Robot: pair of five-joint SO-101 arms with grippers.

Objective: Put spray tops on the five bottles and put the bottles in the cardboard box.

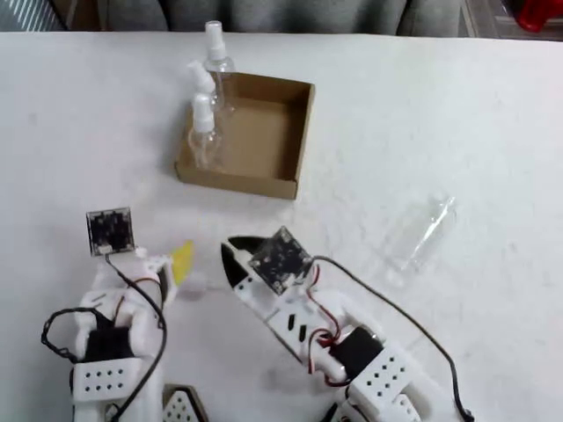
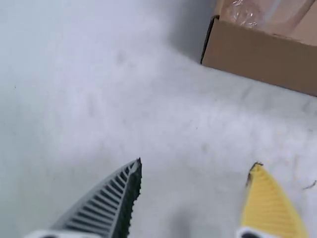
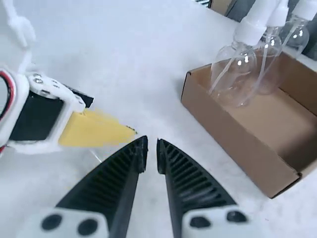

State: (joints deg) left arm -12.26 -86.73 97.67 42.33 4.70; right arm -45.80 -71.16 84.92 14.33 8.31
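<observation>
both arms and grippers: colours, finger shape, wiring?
The left arm and right arm have white shells with dotted holes and black motors. The left gripper has a grey ribbed finger and a yellow finger. The right gripper has two black, ribbed, tapered fingers. Each wrist carries a square black board. Black cables run along both arms, with red wires on the right.

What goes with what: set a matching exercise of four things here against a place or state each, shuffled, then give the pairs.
1. left gripper
2. right gripper
3. bottles with spray tops
4. lone bottle

A. lying on the table
B. standing in the cardboard box
C. open
D. shut

Pairs: 1-C, 2-D, 3-B, 4-A
</observation>
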